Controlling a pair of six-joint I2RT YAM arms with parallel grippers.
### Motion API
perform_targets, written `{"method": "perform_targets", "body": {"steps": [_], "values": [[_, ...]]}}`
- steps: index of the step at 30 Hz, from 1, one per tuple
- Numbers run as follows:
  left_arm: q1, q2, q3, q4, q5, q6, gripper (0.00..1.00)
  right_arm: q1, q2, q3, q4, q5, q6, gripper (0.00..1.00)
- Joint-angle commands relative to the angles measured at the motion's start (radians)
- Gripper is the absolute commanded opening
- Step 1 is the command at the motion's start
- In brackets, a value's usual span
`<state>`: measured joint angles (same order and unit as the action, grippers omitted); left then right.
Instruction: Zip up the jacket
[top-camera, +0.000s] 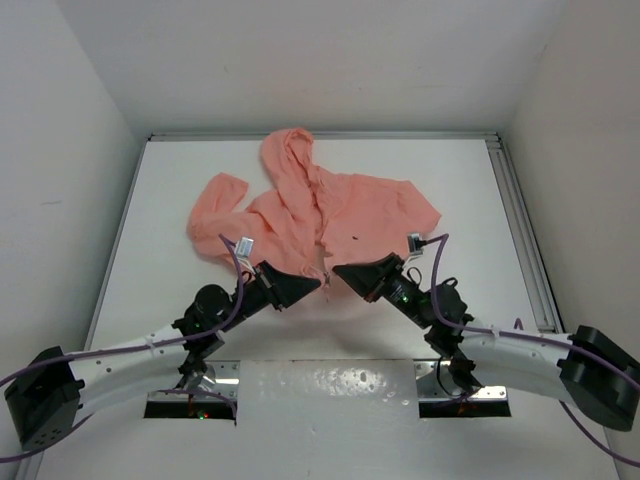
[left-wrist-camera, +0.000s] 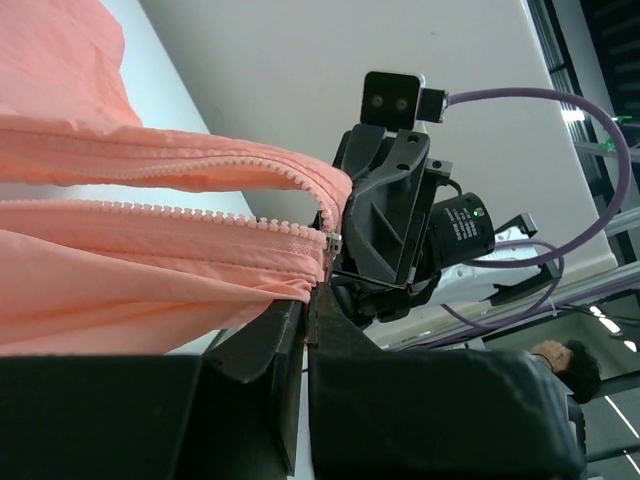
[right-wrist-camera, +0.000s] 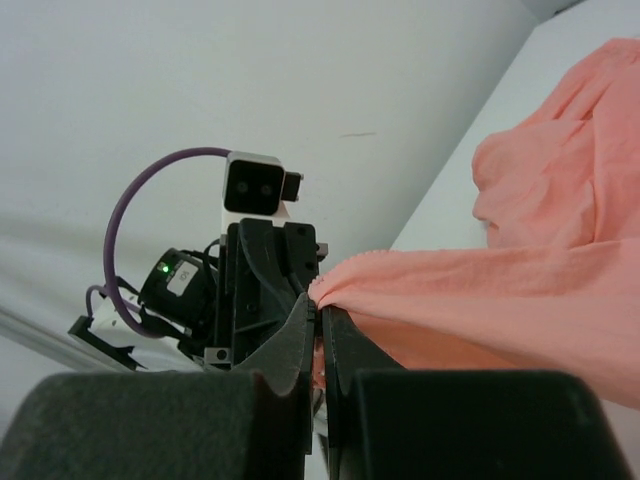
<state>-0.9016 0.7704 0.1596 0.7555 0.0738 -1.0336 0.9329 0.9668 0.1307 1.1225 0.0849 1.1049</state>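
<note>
The salmon-pink jacket (top-camera: 330, 205) lies flat on the white table, hood at the far side, front zipper open down the middle. My left gripper (top-camera: 316, 282) and right gripper (top-camera: 337, 271) meet tip to tip at the bottom hem. In the left wrist view the left gripper (left-wrist-camera: 308, 308) is shut on the jacket's bottom edge (left-wrist-camera: 120, 270), just below the metal zipper slider (left-wrist-camera: 333, 243), and two rows of zipper teeth run left. In the right wrist view the right gripper (right-wrist-camera: 320, 320) is shut on the zipper slider's pull tab.
The white table (top-camera: 170, 300) has a raised rail (top-camera: 520, 220) along its right side and white walls on three sides. One sleeve (top-camera: 215, 215) is bunched at the left. Each wrist camera sees the other arm's camera and purple cable close ahead.
</note>
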Motion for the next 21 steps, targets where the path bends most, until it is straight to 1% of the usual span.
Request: {"method": "perform_targets", "body": {"steps": [1,4,6,8,9,11,13,17,21], "values": [[0.004,0.009,-0.006,0.027,0.027,-0.023,0.0,0.004,-0.043,-0.017,-0.049,-0.004,0.013,0.0],[0.006,0.052,0.004,0.045,0.056,-0.017,0.0,0.004,-0.022,-0.008,-0.053,-0.008,0.012,0.0],[0.004,0.061,0.035,0.027,0.07,0.009,0.0,0.004,-0.005,0.019,-0.062,-0.042,0.009,0.0],[0.004,0.056,0.066,-0.057,0.08,0.058,0.0,0.004,0.003,0.043,-0.117,-0.068,-0.002,0.0],[0.004,0.05,0.104,-0.133,0.08,0.075,0.0,0.004,0.0,0.067,-0.147,-0.082,-0.019,0.0],[0.004,0.047,0.135,-0.2,0.078,0.121,0.0,0.004,-0.005,0.093,-0.229,-0.082,-0.034,0.0],[0.004,0.053,0.162,-0.272,0.075,0.144,0.0,0.004,-0.004,0.127,-0.257,-0.105,-0.039,0.0],[0.004,0.085,0.176,-0.324,0.075,0.158,0.0,0.003,0.013,0.202,-0.314,-0.116,-0.042,0.0],[0.006,0.13,0.224,-0.387,0.058,0.191,0.0,0.003,0.053,0.239,-0.343,-0.108,-0.039,0.0]]}}
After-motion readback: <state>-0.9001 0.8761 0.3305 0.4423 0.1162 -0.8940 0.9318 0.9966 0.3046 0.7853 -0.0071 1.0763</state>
